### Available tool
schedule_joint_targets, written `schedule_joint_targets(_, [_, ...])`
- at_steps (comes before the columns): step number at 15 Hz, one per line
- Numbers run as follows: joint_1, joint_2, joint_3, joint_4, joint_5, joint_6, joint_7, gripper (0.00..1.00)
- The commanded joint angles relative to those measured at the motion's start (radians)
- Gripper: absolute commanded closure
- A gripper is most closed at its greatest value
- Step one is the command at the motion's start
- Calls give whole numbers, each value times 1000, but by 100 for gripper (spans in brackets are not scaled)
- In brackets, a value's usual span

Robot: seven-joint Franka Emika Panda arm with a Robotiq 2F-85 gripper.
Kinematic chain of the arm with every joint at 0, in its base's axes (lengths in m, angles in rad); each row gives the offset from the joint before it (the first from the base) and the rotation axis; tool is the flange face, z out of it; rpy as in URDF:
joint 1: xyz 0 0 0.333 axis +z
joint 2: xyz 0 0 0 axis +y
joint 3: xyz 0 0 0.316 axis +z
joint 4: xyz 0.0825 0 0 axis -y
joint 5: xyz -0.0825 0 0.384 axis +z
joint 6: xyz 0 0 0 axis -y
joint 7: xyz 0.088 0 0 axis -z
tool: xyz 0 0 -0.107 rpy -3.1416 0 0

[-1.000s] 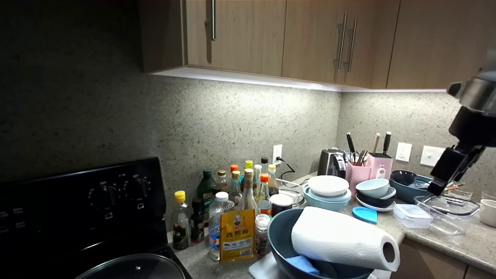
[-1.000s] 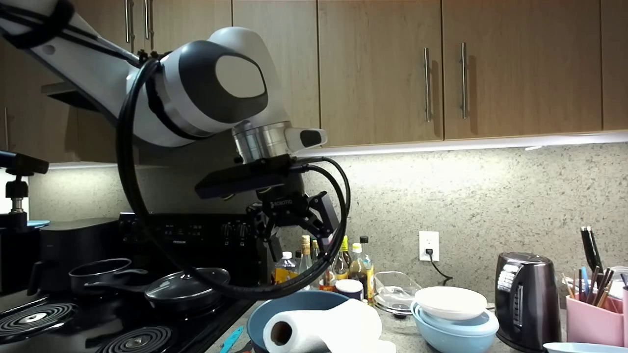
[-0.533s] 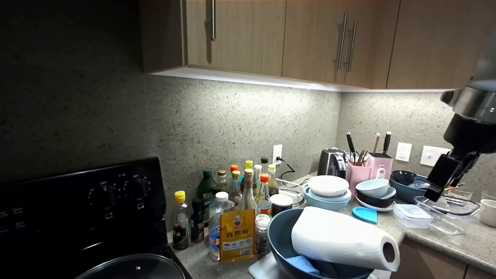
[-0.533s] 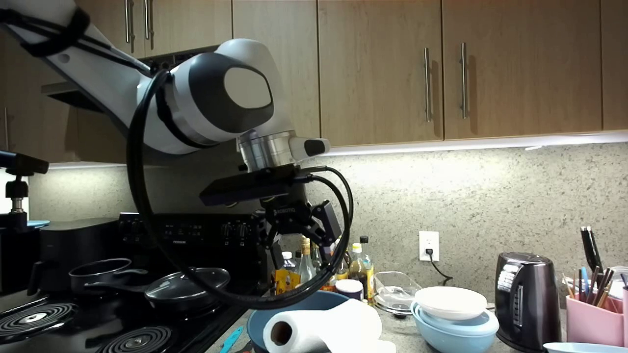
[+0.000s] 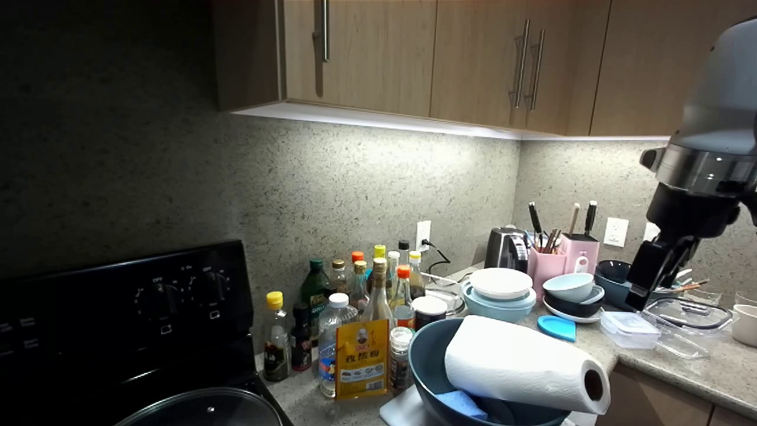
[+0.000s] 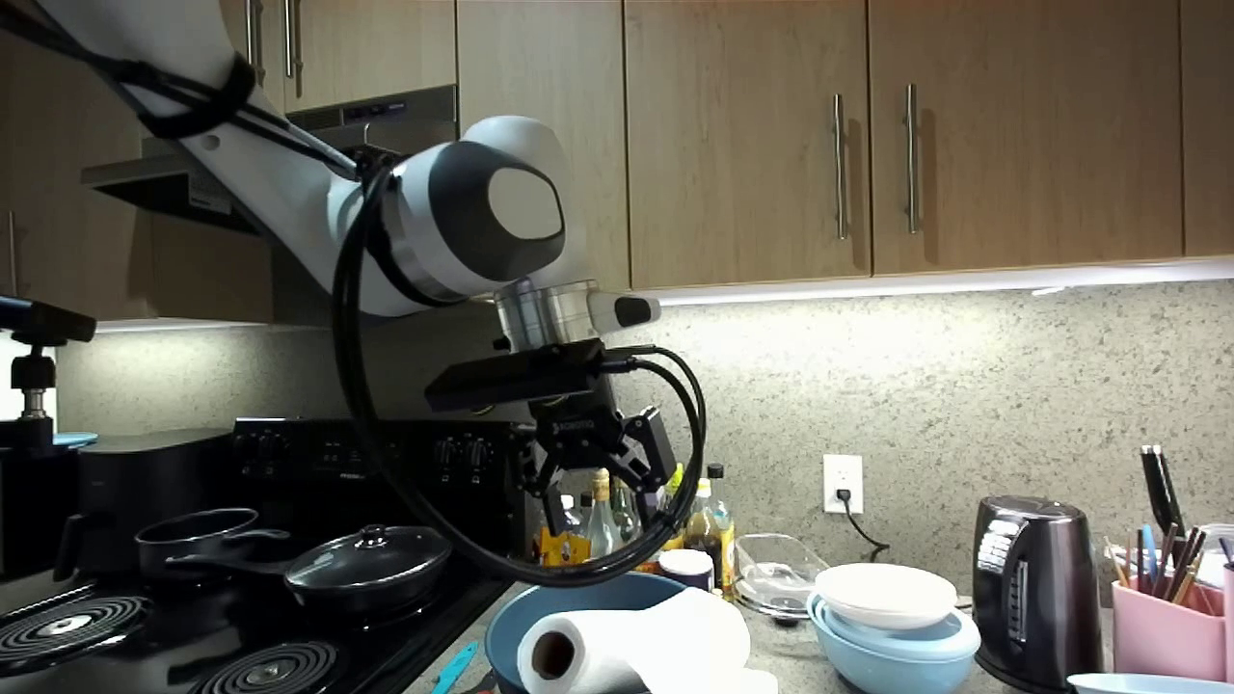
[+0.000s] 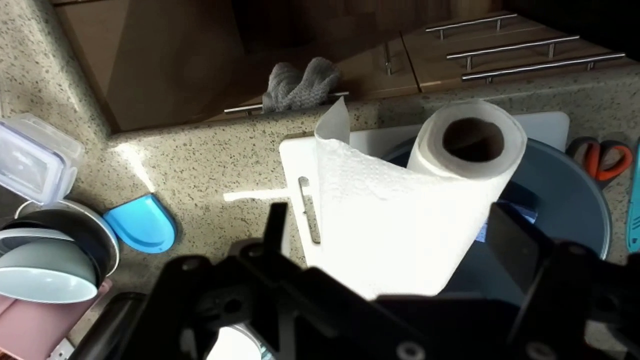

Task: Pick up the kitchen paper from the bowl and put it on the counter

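End effector (image 7: 387,222); kitchen paper (image 5: 520,365) below, apart

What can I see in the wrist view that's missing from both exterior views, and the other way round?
Only the wrist view shows the grey cloth draped over a metal bar, and three long metal handles below the counter.

Only the exterior views show the wall cabinets, the lidded pan and the yellow packet.

All share the kitchen paper, tilted in the bowl and sticking out past its rim, the counter, and the open gripper.
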Motion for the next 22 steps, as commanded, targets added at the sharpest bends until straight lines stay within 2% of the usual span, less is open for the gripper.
schedule_joint_targets(1, [25,100,4,67,0,2,-32,0])
schedule_joint_targets(8, [59,191,8,119,4,-30,-31,0])
schedule_joint_targets(10, [54,178,12,101,-13,18,-3,0])
schedule_joint_targets(11, [11,158,44,78,-128,98,89,0])
schedule_joint_targets(14, [-36,150,85,96,-272,191,233,0])
schedule_joint_targets(17, [-85,195,172,175,-399,259,467,0])
schedule_joint_targets(20, [-196,199,314,241,-524,284,696,0])
schedule_joint_targets(21, [-100,182,215,205,-452,249,575,0])
schedule_joint_targets(22, [-114,185,241,226,-488,247,635,0])
